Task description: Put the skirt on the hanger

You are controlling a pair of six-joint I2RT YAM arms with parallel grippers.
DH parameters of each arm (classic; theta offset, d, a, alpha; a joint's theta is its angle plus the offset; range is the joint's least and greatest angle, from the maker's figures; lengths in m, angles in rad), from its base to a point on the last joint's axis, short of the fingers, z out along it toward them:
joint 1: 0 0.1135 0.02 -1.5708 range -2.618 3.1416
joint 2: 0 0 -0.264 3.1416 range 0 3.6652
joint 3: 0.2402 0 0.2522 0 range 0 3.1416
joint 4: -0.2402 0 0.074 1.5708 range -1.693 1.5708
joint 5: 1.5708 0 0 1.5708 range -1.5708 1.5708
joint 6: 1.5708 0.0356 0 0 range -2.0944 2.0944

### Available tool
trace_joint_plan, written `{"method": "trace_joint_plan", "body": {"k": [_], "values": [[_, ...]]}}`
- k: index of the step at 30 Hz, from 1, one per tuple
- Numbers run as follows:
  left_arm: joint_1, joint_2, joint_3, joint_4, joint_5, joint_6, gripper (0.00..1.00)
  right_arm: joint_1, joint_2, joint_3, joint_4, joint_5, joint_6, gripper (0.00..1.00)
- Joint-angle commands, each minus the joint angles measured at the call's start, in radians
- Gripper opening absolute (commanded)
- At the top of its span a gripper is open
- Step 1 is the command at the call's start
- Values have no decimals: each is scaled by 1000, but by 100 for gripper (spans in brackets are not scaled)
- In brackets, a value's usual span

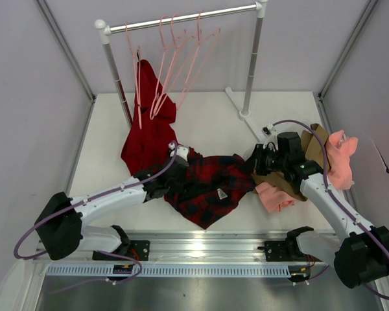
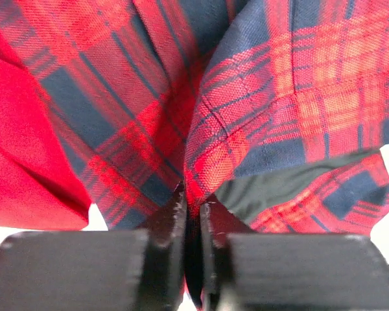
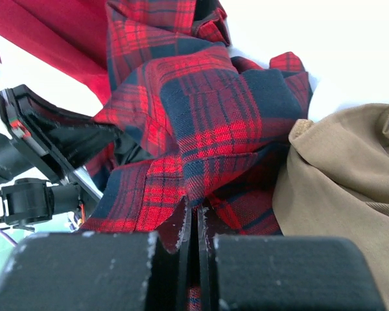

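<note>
The red and navy plaid skirt (image 1: 211, 184) lies bunched on the white table between my two arms. At its left edge, my left gripper (image 1: 175, 170) is shut on a fold of the plaid cloth (image 2: 279, 97), which runs down between the jaws (image 2: 193, 201). My right gripper (image 1: 256, 162) is shut on the skirt's right edge, and the plaid (image 3: 201, 110) is pinched at the fingertips (image 3: 196, 210). Several pale-pink hangers (image 1: 175, 45) hang on the rail at the back, away from both grippers.
A plain red garment (image 1: 146, 129) hangs from a hanger at the rack's left end down to the table, beside the left gripper (image 2: 19, 162). Tan cloth (image 1: 311, 155) (image 3: 343, 181) and pink cloth (image 1: 340, 159) are heaped at the right. The rack's right post (image 1: 249, 78) stands behind.
</note>
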Motion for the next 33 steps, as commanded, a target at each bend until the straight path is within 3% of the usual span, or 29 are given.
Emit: {"method": "trace_joint_plan", "body": {"k": [1,2,11,19,27,33], "values": [[39,-28,72,-17,-53,7,6,5,-4,-9,88,-38,21,0],[53,-57,93,-34,-55,7,0,14,-7,-11,91,-32,21,0],[153,-259,231,-208,40,88,0,65,-7,12,105,16,18,0],[168,-347,319,-409,27,88,1,88,72,191,209,16,26,0],[170,-427,87,-331,77,50,6,128,297,260,168,29,-55,0],[170,-398,-8,-238,116,27,10,179,324,296,108,114,-88,2]]}}
